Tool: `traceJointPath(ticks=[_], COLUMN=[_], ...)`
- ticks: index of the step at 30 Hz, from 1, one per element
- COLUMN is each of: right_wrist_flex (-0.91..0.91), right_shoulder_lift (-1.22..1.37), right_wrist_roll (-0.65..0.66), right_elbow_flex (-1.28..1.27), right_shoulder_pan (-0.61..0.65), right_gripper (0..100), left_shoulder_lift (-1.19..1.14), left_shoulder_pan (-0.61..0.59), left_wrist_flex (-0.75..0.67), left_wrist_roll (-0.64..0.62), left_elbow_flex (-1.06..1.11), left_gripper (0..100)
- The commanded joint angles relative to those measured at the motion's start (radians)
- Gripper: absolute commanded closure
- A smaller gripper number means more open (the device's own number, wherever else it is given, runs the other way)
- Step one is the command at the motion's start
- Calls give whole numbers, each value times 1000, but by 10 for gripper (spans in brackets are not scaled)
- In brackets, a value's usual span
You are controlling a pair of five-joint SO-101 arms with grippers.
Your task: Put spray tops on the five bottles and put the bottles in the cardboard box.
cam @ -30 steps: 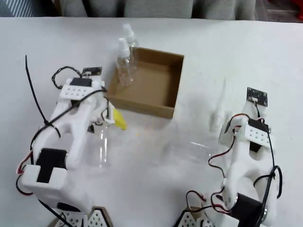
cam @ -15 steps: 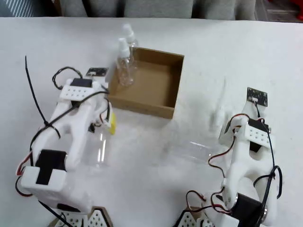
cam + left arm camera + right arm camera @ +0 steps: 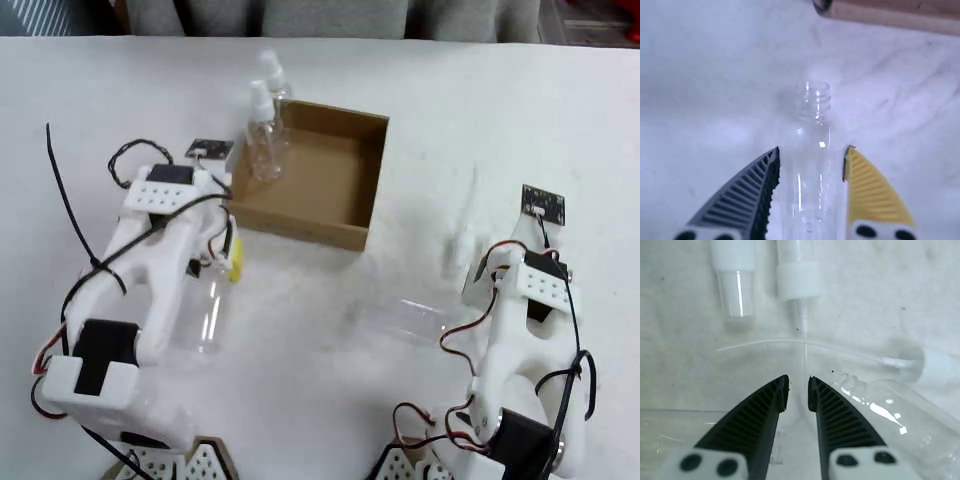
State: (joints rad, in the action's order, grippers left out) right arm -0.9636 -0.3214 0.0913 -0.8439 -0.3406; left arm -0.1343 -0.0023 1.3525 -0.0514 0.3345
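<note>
The left claw (image 3: pixel 811 150) is spread. Its grey and yellow fingers flank an uncapped bottle (image 3: pixel 812 165) lying on the tabletop (image 3: pixel 700 75) near the cardboard box (image 3: pixel 300 225). The right claw (image 3: pixel 797 380) is narrowly parted and grips nothing. It sits near loose spray tops (image 3: pixel 797 280) and a second lying bottle (image 3: pixel 900 415). Two capped bottles (image 3: pixel 265 135) stand at the box's far left corner.

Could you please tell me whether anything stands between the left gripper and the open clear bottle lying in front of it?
Nothing visible does. The clear plastic bottle, its threaded neck uncapped, lies on the white table directly between the spread grey and yellow fingers of the left gripper.
</note>
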Motion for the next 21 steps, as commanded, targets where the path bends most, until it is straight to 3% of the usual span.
traceJointPath(ticks=[1,5,21], right_wrist_flex=[13,13,13], right_shoulder_lift=[-4,-4,-4], right_wrist_roll=[8,8,8], right_elbow_flex=[3,3,3], right_shoulder_pan=[2,2,2], right_gripper=[950,950,950], left_shoulder_lift=[-8,-12,-5], left_shoulder_pan=[-16,-16,30], left_wrist_flex=[43,72,-32], left_wrist_roll=[3,-21,-32], left_elbow_flex=[-5,-3,84], left_gripper=[697,625,716])
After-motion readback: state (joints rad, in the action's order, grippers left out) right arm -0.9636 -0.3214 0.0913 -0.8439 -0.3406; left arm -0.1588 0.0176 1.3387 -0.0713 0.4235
